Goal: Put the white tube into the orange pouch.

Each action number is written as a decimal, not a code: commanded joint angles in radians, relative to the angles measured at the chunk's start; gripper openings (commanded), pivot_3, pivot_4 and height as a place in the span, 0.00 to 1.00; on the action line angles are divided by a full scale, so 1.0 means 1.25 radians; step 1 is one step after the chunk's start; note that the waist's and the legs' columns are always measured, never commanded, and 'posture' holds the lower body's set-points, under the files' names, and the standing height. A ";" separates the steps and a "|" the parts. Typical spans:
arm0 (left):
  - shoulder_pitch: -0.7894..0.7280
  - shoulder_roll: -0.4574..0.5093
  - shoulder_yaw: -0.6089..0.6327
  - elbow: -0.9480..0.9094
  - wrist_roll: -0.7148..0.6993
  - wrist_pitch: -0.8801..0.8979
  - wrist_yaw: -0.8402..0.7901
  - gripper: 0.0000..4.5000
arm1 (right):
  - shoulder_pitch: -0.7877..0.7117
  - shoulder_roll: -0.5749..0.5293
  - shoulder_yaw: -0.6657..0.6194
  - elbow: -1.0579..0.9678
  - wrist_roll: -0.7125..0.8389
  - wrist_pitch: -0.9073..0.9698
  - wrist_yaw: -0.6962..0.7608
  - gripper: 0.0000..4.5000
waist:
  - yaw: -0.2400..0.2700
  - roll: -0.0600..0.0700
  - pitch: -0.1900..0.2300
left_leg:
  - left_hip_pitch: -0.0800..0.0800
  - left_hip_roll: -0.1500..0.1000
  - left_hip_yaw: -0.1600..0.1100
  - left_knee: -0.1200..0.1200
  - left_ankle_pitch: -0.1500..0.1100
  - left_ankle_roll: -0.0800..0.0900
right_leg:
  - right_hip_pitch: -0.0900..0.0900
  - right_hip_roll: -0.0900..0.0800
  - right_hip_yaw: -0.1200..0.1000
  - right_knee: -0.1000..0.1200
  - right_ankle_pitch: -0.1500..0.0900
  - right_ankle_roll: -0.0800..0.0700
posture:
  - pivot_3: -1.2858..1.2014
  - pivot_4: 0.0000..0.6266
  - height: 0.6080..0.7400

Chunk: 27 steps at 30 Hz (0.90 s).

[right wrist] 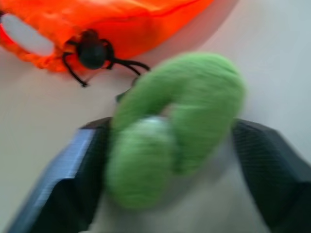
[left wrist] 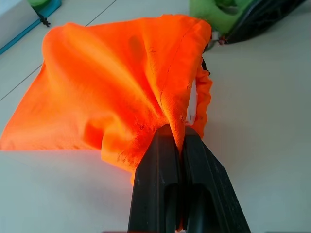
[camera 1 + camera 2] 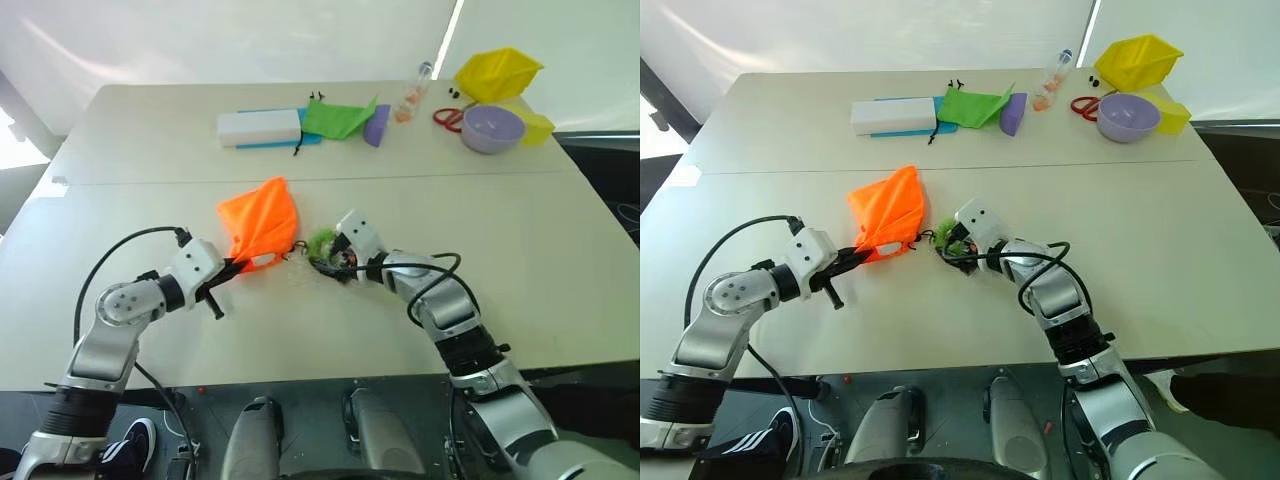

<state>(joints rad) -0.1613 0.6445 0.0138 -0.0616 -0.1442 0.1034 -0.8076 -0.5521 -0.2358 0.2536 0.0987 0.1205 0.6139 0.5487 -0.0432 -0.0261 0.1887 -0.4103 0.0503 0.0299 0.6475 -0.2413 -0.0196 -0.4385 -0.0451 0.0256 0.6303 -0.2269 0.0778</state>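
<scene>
The orange pouch (image 3: pixel 258 220) lies crumpled at mid-table. My left gripper (image 3: pixel 238 264) is shut on its near edge, beside the mouth; in the left wrist view the black fingers (image 2: pixel 160 160) pinch a fold of orange fabric (image 2: pixel 112 82). A white tube (image 1: pixel 26 34) shows as a white patch inside the pouch's mouth (image 2: pixel 193 104). The black cord with its toggle (image 1: pixel 91 50) runs to the green coil (image 1: pixel 175 126). My right gripper (image 3: pixel 325 255) has that coil between its two fingers, which are still open.
At the table's far side stand a white box (image 3: pixel 259 127) on a blue sheet, a green cloth pouch (image 3: pixel 338 118), a clear bottle (image 3: pixel 413 95), red scissors (image 3: pixel 448 118), a purple bowl (image 3: pixel 491 128) and a yellow container (image 3: pixel 497 72).
</scene>
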 commanded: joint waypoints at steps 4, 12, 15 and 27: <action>-0.015 0.003 0.006 -0.018 -0.010 0.001 -0.005 0.00 | 0.018 -0.012 -0.074 -0.075 0.060 0.032 0.018 0.01 | 0.001 0.000 0.000 | 0.000 0.000 0.000 0.000 0.000 0.000 | 0.000 0.000 0.000 0.000 0.000 0.000 | 0.52 0.24 1.00; -0.013 -0.003 0.010 -0.013 -0.033 0.032 -0.014 0.00 | 0.074 -0.043 -0.122 -0.191 0.109 0.072 0.026 0.01 | 0.001 0.000 0.000 | 0.000 0.000 0.000 0.000 0.000 0.000 | 0.000 0.000 0.000 0.000 0.000 0.000 | 0.52 0.24 1.00; -0.002 0.004 0.016 -0.010 -0.046 0.018 -0.038 0.00 | 0.090 -0.034 -0.149 -0.259 0.176 0.114 0.044 0.01 | -0.001 0.000 0.000 | 0.000 0.000 0.000 0.000 0.000 0.000 | 0.000 0.000 0.000 0.000 0.000 0.000 | 0.52 0.24 1.00; 0.012 0.023 0.038 0.035 -0.092 -0.020 -0.110 0.74 | 0.114 -0.107 -0.181 -0.320 0.244 0.143 0.071 0.00 | 0.001 0.000 0.000 | 0.000 0.000 0.000 0.000 0.000 0.000 | 0.000 -0.001 0.000 -0.001 0.000 0.000 | 0.52 0.24 1.00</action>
<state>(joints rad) -0.1338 0.6581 0.0308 -0.0152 -0.2322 0.1165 -0.9223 -0.3993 -0.3577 0.0438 -0.2545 0.4001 0.7995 0.6318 -0.0418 -0.0261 0.1887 -0.4103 0.0502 0.0302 0.6475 -0.2413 -0.0197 -0.4383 -0.0460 0.0258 0.6294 -0.2271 0.0775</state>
